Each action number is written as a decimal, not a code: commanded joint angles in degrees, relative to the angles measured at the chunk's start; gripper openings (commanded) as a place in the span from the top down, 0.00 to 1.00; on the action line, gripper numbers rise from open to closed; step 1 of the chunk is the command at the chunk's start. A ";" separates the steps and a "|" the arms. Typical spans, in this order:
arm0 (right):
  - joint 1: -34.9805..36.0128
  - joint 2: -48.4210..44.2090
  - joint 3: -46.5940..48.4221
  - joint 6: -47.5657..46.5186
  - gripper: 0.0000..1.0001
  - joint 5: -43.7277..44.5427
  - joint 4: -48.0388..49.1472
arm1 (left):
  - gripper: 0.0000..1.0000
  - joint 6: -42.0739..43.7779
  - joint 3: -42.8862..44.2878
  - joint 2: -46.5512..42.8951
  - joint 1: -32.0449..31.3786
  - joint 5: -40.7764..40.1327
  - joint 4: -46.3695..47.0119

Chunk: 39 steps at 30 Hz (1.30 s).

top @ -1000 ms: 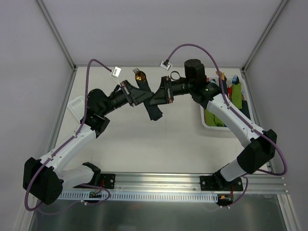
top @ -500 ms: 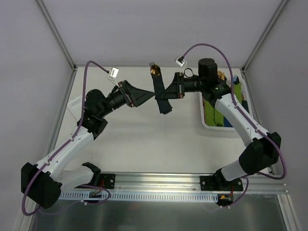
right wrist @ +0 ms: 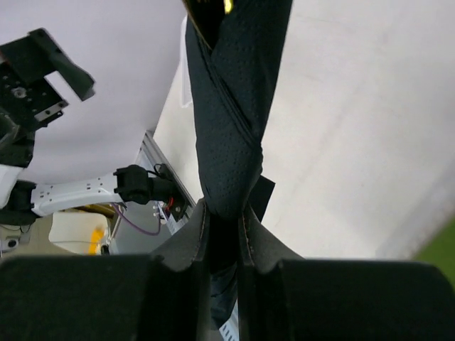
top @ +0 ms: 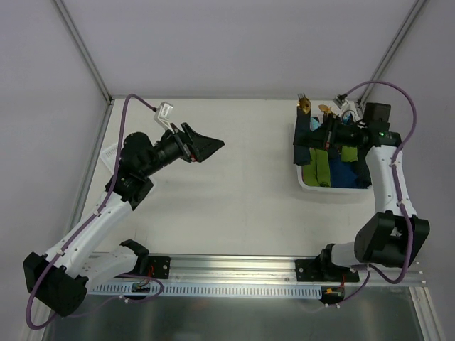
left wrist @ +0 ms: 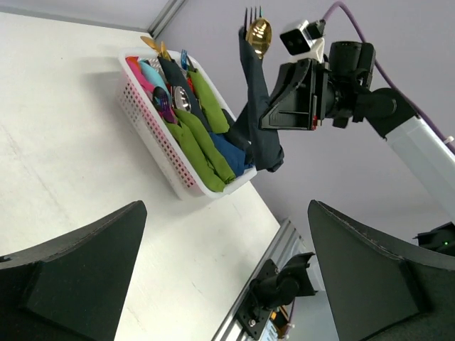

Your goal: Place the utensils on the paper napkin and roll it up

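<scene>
aloft, right end effector (top: 311,138) over basket (top: 313,187)

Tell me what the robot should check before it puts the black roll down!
1. Right gripper shut on the black roll: ok.
2. Spoon and fork tucked in, tips poking out the roll's top: ok.
3. Roll wrapped tight at its lower end: cannot tell.
4. Left gripper open, well away from the roll: ok.
5. Free gap in the basket among the green rolls: cannot tell.
</scene>
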 commanded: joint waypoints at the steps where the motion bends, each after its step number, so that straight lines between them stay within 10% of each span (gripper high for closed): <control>1: -7.35 2.54 5.17 -24.42 1.00 -0.32 -28.97 | 0.01 2.40 1.49 -0.07 -0.07 0.38 -0.24; 10: -22.32 17.67 16.94 -59.35 1.00 7.14 -59.10 | 0.01 1.96 -1.24 0.11 -0.07 0.29 2.22; 39: -25.23 39.21 17.66 -59.10 1.00 3.28 -58.68 | 0.01 2.40 -4.05 0.81 0.02 -1.03 1.96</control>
